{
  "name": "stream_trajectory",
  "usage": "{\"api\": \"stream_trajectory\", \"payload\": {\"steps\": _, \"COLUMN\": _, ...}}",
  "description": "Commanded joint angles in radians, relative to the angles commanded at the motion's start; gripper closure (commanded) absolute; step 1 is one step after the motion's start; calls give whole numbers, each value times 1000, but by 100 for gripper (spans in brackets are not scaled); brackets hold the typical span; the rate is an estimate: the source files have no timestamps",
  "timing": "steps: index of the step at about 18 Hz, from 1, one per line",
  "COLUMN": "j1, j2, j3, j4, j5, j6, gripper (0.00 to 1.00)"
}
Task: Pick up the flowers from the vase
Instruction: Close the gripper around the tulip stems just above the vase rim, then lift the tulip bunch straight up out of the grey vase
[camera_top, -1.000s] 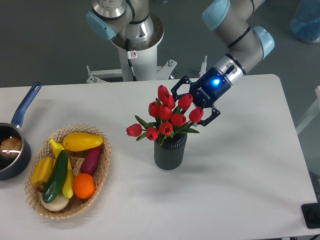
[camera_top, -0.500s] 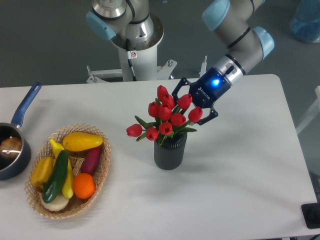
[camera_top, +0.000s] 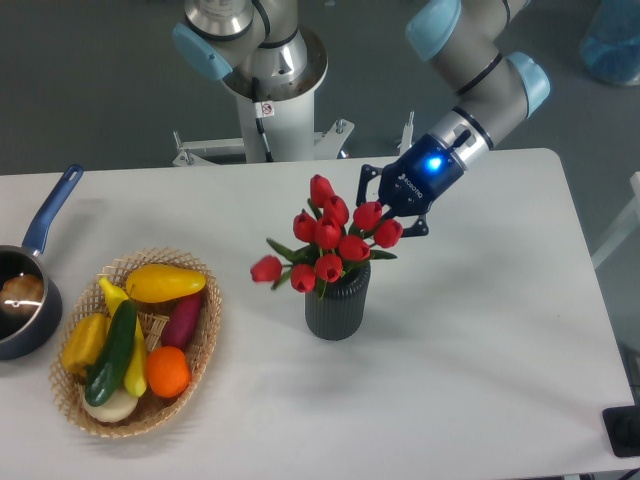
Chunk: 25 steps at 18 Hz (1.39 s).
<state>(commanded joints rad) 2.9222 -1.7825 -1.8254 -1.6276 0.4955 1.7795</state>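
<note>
- The table (camera_top: 480, 380) is white, set against a dark grey floor, with the arm's pedestal standing behind its far edge.
- The vase (camera_top: 337, 307), dark grey and ribbed, stands upright near the middle of the table.
- The flowers (camera_top: 328, 240) sit in the vase's mouth: red tulip buds with green leaves, the bunch spreading wider than the vase. One bud hangs out low to the left; one stands highest at the top.
- The claw (camera_top: 383, 214) comes in from the upper right, a blue light glowing on its body. Its black fingers have closed in on the upper right buds of the bunch (two red buds sit right at the fingertips). Firm contact with the stems cannot be confirmed, since buds cover that spot.
- The flowers' stems remain inside the vase; the vase base is on the table.
- A woven basket (camera_top: 205, 345) lies at the left, well apart from the vase, holding an orange (camera_top: 167, 371), a cucumber (camera_top: 112, 353), a yellow pepper (camera_top: 88, 339) and other produce.
- A blue-handled pan (camera_top: 28, 290) sits at the left edge, partly cut off.
</note>
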Motion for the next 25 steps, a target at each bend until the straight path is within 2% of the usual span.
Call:
{"api": "stream_trajectory", "payload": {"steps": 3, "j1": 9, "j2": 0, "j3": 5, "j4": -2, "j5": -3, "j6": -6, "gripper": 100}}
{"api": "stream_trajectory", "payload": {"steps": 12, "j1": 9, "j2": 2, "j3": 34, "j4": 2, "j5": -18, "j6": -31, "gripper": 100}}
{"api": "stream_trajectory", "payload": {"steps": 15, "j1": 8, "j2": 0, "j3": 113, "j4": 0, "j5": 1, "j6": -58, "gripper": 100}}
{"api": "stream_trajectory", "payload": {"steps": 18, "j1": 9, "j2": -3, "j3": 176, "j4": 2, "j5": 21, "j6": -161, "gripper": 100}}
{"api": "stream_trajectory", "payload": {"steps": 20, "j1": 9, "j2": 0, "j3": 195, "j4": -2, "j5": 23, "j6": -187, "gripper": 100}}
{"api": "stream_trajectory", "payload": {"steps": 25, "j1": -2, "j2": 34, "j3": 192, "j4": -3, "j5": 20, "j6": -242, "gripper": 100}}
